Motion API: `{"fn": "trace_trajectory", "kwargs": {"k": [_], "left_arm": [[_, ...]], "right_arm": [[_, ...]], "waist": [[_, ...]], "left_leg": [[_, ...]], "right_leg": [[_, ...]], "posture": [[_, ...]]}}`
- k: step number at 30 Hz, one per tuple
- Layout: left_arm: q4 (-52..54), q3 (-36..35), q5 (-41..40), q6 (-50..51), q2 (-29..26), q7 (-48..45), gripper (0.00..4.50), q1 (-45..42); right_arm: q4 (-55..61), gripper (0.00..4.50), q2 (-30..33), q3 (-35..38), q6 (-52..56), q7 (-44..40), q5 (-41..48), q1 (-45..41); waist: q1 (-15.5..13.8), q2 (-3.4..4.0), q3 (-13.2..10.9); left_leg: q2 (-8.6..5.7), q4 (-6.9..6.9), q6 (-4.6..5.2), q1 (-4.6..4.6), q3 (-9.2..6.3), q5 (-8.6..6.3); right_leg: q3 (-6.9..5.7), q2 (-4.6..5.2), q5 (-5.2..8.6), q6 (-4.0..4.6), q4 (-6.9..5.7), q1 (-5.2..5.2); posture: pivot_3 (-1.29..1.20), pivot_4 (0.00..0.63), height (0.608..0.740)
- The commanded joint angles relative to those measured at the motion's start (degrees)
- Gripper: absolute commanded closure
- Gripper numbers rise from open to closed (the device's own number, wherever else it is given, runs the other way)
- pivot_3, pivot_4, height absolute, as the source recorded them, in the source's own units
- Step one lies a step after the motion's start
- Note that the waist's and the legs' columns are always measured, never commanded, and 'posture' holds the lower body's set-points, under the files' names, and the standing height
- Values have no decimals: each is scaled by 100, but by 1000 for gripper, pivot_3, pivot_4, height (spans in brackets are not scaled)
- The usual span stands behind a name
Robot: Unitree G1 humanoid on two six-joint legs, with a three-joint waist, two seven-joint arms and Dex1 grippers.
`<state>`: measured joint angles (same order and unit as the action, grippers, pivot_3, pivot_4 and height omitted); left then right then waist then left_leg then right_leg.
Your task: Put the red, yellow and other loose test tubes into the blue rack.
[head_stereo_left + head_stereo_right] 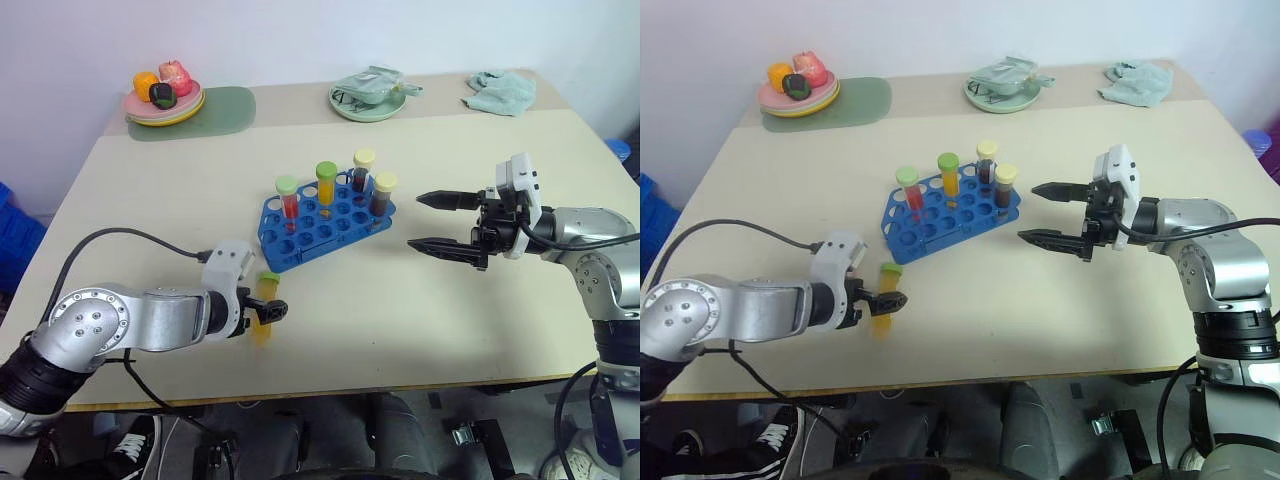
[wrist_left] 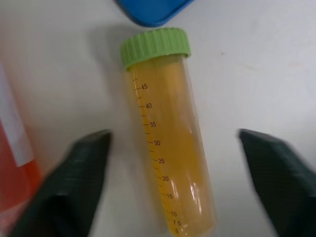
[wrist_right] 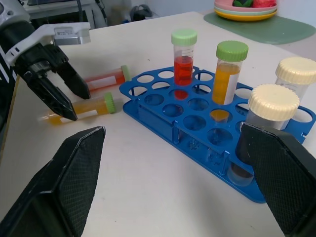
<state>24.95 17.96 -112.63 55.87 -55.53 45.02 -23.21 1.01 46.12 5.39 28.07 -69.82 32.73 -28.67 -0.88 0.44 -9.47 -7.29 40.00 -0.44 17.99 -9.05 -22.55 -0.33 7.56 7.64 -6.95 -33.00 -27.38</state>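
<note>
Below, yellow tube (image 2: 168, 143) half-hidden between parted left end effector (image 1: 268, 315) fingers; right end effector (image 1: 443, 222) agape.

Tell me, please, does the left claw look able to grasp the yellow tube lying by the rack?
Probably yes: the left claw straddles the lying yellow tube, fingers apart on either side, with bare table around it and nothing between.

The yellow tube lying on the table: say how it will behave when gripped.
The yellow tube lies on its round side, so it could roll if nudged. Its smooth clear wall may slip between the left gripper fingers. Nearly full of liquid, it probably feels weighty.
</note>
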Motion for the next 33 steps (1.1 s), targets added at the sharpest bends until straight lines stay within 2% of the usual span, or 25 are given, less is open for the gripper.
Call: {"fn": "trace_trajectory", "kwargs": {"k": [1,11,12,13,15,16,27,31,33], "left_arm": [[-43,2,-37,-34,108,238,1831,-13],[-56,-147,-37,-138,284,526,1831,256],[-42,-190,-37,-182,309,589,2398,301],[-31,-226,-37,-196,319,621,2691,325],[-6,-270,-37,-211,330,682,3588,347],[20,-308,-37,-194,281,661,3759,361],[774,-1154,20,-884,-363,1412,3759,568],[1096,-1406,1022,-1016,-334,1131,3759,468],[1248,-1667,1720,-1448,166,240,3759,597]], "right_arm": [[213,0,82,129,-32,27,21,-85],[159,0,114,158,-74,40,-36,-89],[159,0,116,153,-85,35,-46,-83],[161,0,120,151,-72,28,-42,-78],[153,0,127,145,-48,8,-32,-77],[144,0,124,147,-54,6,-35,-81],[212,0,308,230,107,-316,173,126],[318,0,390,263,150,-519,306,268],[293,0,353,254,116,-498,280,256]], "waist": [[-2,0,0],[-1,0,1],[-1,1,1],[-2,1,1],[-7,0,1],[-6,0,1],[-24,-1,0],[-98,-2,-1],[-133,1,0]], "left_leg": [[0,0,0,0,0,0],[0,-2,0,-19,4,0],[0,-2,0,-21,5,0],[0,-4,0,-24,7,0],[0,-4,0,-25,9,0],[0,-4,0,-25,9,0],[14,-8,-2,-29,26,-3],[14,-8,-1,-29,35,-5],[15,-9,-1,-32,48,-5]], "right_leg": [[0,0,0,0,0,0],[4,0,0,0,0,16],[5,0,0,0,0,17],[7,0,0,0,-1,17],[8,-1,0,0,-1,19],[8,-1,0,0,-1,19],[19,-15,1,0,2,16],[21,-16,0,0,5,17],[25,-17,-1,1,6,16]], "posture": [[0,150,740],[0,150,740],[0,150,740],[0,150,740],[0,150,740],[0,150,740],[0,150,740],[0,150,740],[0,150,740]]}}
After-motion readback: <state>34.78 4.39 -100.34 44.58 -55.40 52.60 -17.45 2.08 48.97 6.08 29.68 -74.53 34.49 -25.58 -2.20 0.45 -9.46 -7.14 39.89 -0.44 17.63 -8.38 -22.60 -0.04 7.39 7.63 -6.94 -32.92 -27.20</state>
